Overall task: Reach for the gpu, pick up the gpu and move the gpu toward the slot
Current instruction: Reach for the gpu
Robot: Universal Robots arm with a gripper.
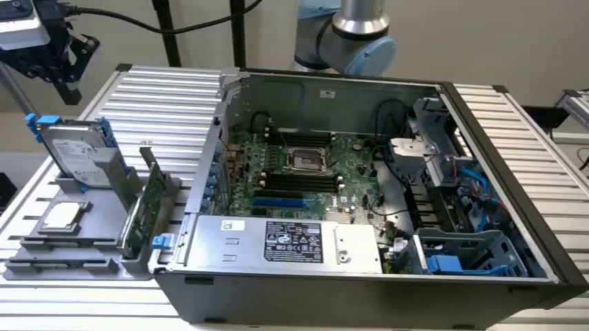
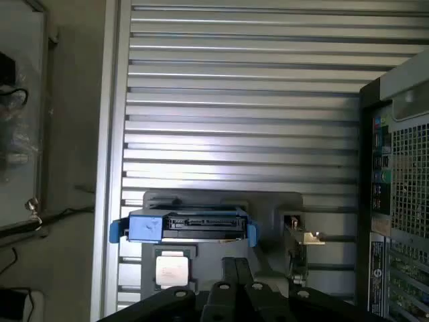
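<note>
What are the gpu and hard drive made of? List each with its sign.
The gpu: likely fibreglass circuit board, matte green face, with a silvery metal bracket. The hard drive: seemingly metal casing, pale sheen, in a blue, probably plastic frame.

The ribbed silver aluminium table (image 1: pixel 156 103) gleams, brushed and grooved. The thin green circuit-board card (image 1: pixel 145 210) looks matt, its bracket bare metal. The silver hard drive (image 1: pixel 78 155) in its blue plastic frame is shiny; the grey stand (image 1: pixel 55 260) beneath, dull plastic.
</note>
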